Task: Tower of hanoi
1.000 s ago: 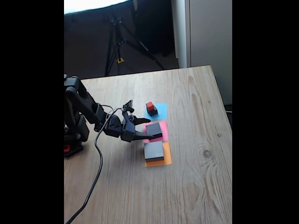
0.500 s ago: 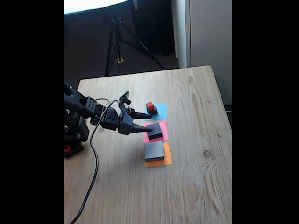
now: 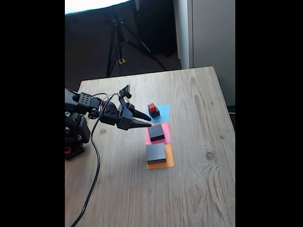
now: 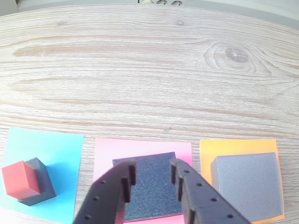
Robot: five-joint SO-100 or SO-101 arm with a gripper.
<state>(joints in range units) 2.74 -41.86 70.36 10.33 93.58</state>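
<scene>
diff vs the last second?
The hand rose and pulled back off the medium black block, empty, jaws slightly apart. That block stays on the pink square, the red cube atop the small black cube on blue, the grey block on orange.

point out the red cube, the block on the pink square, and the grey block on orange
red cube (image 4: 19,179), wrist view, on its front face.
medium black block (image 4: 150,186), wrist view, on its top face between the gripper fingers.
large grey block (image 4: 247,184), wrist view, on its top face.
</scene>
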